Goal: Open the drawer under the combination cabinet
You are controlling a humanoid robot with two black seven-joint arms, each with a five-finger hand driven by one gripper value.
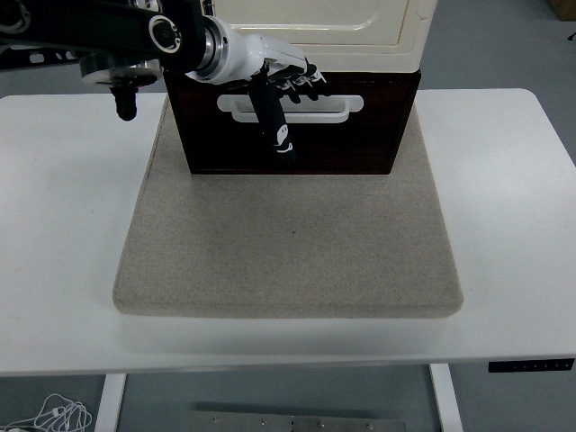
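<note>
The cream combination cabinet (360, 36) stands at the back of the table on top of a dark brown drawer (369, 144). The drawer is pushed in and has a white slot handle (335, 107) across its front. My left arm reaches in from the upper left. Its white and black left hand (288, 106) lies against the middle of the handle. The fingers (304, 86) are spread over the handle's upper edge. The thumb (275, 133) points down across the drawer front. I see nothing grasped in the hand. My right arm is out of view.
A thick grey mat (288, 243) lies under the cabinet and stretches toward the near edge of the white table (504, 225). Cables lie on the floor at the lower left (54, 416).
</note>
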